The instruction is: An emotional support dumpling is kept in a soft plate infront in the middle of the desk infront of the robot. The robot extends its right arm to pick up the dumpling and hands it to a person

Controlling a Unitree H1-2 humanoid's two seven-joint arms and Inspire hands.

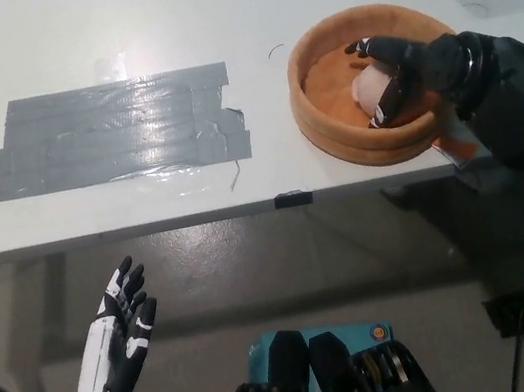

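Right robot hand [394, 71], black, is inside the orange soft plate [331, 128] near the table's [111, 30] front right edge, fingers curled over the pale dumpling [369, 93] in the plate; a firm grip cannot be confirmed. Left robot hand [123, 337], white, rests below the table edge, fingers spread. Grey tape patch [114, 131] lies left of the plate.

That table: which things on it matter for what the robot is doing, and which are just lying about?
Part of the job:
- dumpling, white, in the plate
- soft orange plate
- black right robot hand, over the dumpling

Just there:
- grey tape patch on the table
- white left robot hand, open, resting below the table edge
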